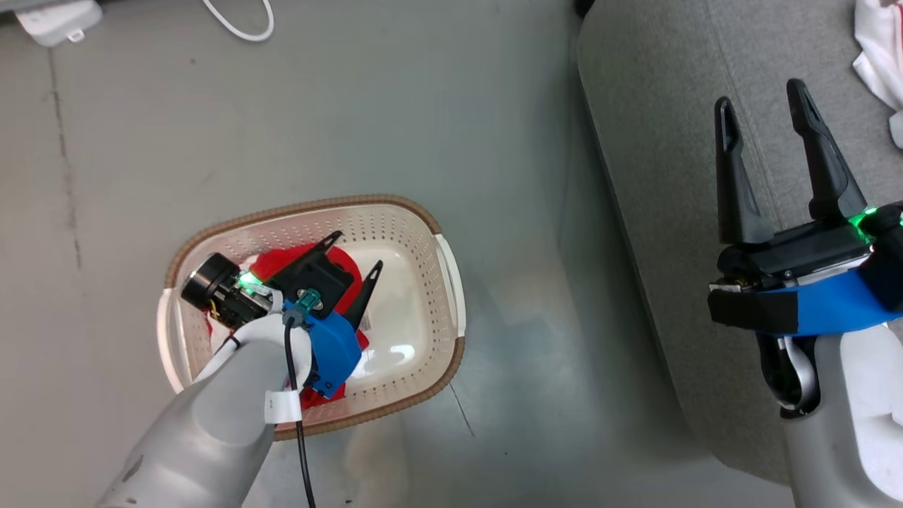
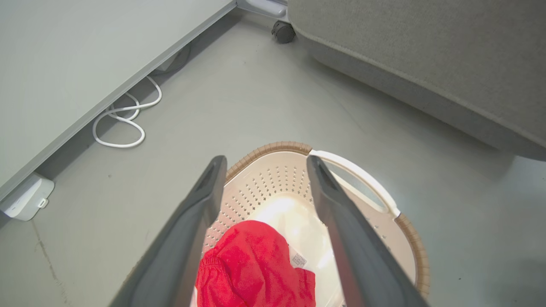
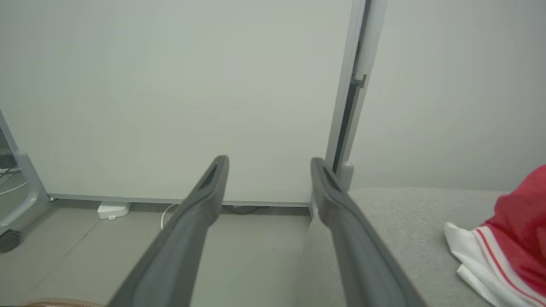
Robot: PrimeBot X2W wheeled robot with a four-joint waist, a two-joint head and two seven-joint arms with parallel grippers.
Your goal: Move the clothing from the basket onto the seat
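**Bright red soft fabric garment point(image 2: 251, 264) lies beneath the spread left gripper point(image 2: 266, 159)**

Finding: the garment is bunched in the cream-white perforated plastic basket point(image 2: 273, 147) with a brown braided rim, at the end nearest this gripper's wrist. From the gripper it lies downward and a little back toward the palm, between the lines of the two fingers. The fingertips point past it, over bare basket bottom. The heap is crumpled and shows no clear long axis. The jaws stand wide apart, empty and clear of the fabric.

The right gripper point(image 1: 760, 93), likewise wide open and empty, hovers over the large grey fabric-upholstered seat point(image 1: 656, 106), well apart from the basket. A red-and-white striped garment point(image 3: 512, 238) already rests on the seat, to that gripper's right.

Assessment: the left arm is the nearer. The pick appears to call for a descent with a slight draw-back, not a forward reach.
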